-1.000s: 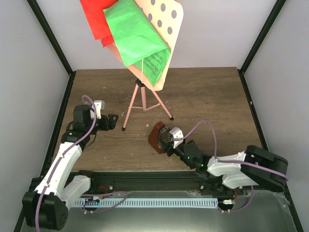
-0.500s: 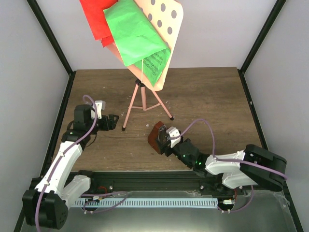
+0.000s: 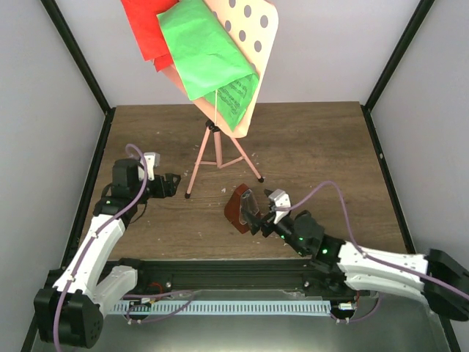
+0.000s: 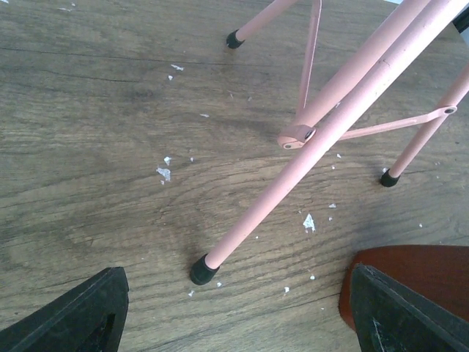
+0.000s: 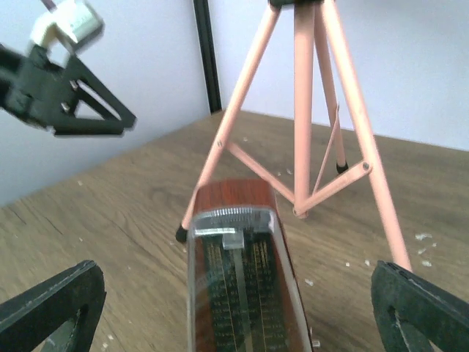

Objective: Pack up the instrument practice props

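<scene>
Wooden table (image 3: 322,147) with the pink music stand (image 3: 253,28) up on its tripod. A green sheet (image 3: 205,51) and a red sheet (image 3: 143,29) are draped over its hole-dotted desk. The left gripper (image 3: 170,185) hangs just left of the stand's front-left foot, jaws spread, nothing in them. The right gripper (image 3: 264,210) is in front of the stand, jaws wide apart either side of the small reddish-brown metronome (image 3: 239,207), which sits just in front of the stand's legs. Can't really tell if the fingers touch it, but it looks like not.

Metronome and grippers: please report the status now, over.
Left gripper open, empty, by music stand foot. Right gripper open, facing metronome, no grip. Metronome upright on table. Stand legs close behind.
</scene>
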### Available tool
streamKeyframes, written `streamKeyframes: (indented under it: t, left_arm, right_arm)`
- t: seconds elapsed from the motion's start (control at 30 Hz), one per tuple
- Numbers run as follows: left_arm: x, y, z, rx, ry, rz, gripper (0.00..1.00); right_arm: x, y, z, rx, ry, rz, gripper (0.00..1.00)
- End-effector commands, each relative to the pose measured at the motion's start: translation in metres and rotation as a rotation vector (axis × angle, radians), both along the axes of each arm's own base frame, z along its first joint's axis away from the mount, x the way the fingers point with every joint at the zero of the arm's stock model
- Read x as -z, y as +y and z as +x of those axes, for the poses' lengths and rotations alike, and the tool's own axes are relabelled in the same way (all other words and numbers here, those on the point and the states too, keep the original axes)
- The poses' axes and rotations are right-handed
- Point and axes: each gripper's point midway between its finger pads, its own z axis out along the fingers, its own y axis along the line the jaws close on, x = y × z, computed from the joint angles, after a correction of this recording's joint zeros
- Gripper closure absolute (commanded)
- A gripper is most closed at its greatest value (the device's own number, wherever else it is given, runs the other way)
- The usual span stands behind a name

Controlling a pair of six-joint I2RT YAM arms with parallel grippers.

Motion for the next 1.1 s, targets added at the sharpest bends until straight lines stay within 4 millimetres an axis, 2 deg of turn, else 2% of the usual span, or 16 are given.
streamKeyframes:
  t: [0.0, 0.1, 0.17, 0.2, 0.3, 0.4, 0.43, 0.5, 0.6, 0.73, 0.87, 0.97, 1.07]
  left_arm:
    - [-0.013, 0.000, 0.002, -0.004, -0.033, -0.001, 0.17]
    - [-0.017, -0.009, 0.001, 0.033, -0.048, -0.023, 0.18]
    - [-0.019, -0.014, -0.001, 0.046, -0.054, -0.020, 0.18]
    - [-0.019, -0.014, -0.001, 0.038, -0.056, -0.015, 0.18]
    - [-0.019, -0.016, -0.003, -0.005, -0.038, -0.051, 0.18]
    - [-0.013, -0.026, -0.010, -0.055, 0.018, -0.161, 0.16]
    - [-0.009, -0.029, -0.013, -0.065, 0.042, -0.201, 0.14]
    - [-0.013, -0.039, -0.019, -0.066, 0.061, -0.279, 0.10]
    - [-0.034, -0.047, -0.025, -0.051, 0.026, -0.343, 0.06]
    - [-0.063, -0.058, -0.032, 0.016, -0.027, -0.357, 0.06]
    - [-0.069, -0.097, -0.040, 0.231, 0.017, -0.338, 0.16]
    - [-0.073, -0.139, -0.050, 0.425, 0.030, -0.338, 0.18]
    - [-0.076, -0.170, -0.054, 0.532, -0.011, -0.253, 0.18]
  right_arm:
    - [-0.030, -0.010, -0.017, -0.055, 0.012, 0.030, 0.00]
    - [-0.078, -0.028, -0.013, 0.012, 0.017, 0.136, 0.00]
    - [-0.098, -0.044, -0.003, 0.093, 0.058, 0.181, 0.00]
    - [-0.107, -0.050, 0.002, 0.128, 0.083, 0.198, 0.00]
    - [-0.111, -0.062, 0.024, 0.214, 0.185, 0.189, 0.00]
    - [-0.102, -0.071, 0.045, 0.229, 0.301, 0.189, 0.00]
    - [-0.097, -0.079, 0.056, 0.246, 0.350, 0.211, 0.00]
    - [-0.083, -0.084, 0.065, 0.232, 0.433, 0.223, 0.00]
    - [-0.054, -0.114, 0.084, 0.299, 0.550, 0.266, 0.00]
    - [-0.023, -0.142, 0.094, 0.338, 0.673, 0.309, 0.00]
    - [-0.004, -0.163, 0.096, 0.430, 0.745, 0.291, 0.00]
    - [-0.002, -0.167, 0.093, 0.446, 0.746, 0.278, 0.00]
    - [-0.004, -0.166, 0.086, 0.432, 0.734, 0.283, 0.00]
